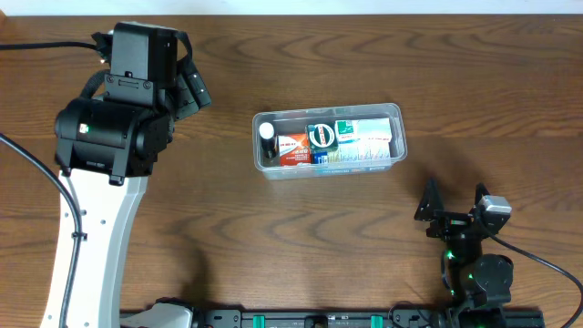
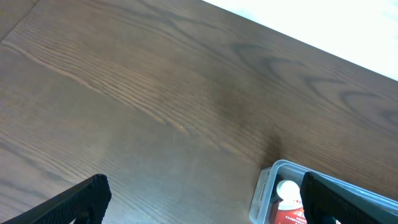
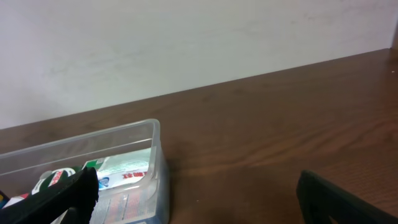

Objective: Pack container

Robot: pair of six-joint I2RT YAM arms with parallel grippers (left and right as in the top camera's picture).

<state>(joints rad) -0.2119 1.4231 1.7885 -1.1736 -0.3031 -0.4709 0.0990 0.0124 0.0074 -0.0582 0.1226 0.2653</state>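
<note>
The clear container (image 1: 258, 150) lies at the table's middle. Inside it are a white-capped bottle (image 1: 267, 132), a red box (image 1: 293, 148), a green round tin (image 1: 322, 135) and a white and green box (image 1: 369, 137). My left gripper (image 1: 199, 89) hangs open to the container's left, apart from it. In the left wrist view the left gripper (image 2: 205, 202) has bare table between its fingers, and the container's corner (image 2: 264, 186) sits by the right finger (image 2: 336, 199). My right gripper (image 1: 454, 202) stands open near the front right. In the right wrist view the right gripper (image 3: 199, 199) holds nothing, and the container's wall (image 3: 155, 165) is at the left.
The brown wooden table (image 1: 273, 237) runs in all directions round the container. A pale wall (image 3: 186, 43) stands behind the table's far edge. Black cables (image 1: 36, 182) trail along the left side by the white left arm (image 1: 91, 228).
</note>
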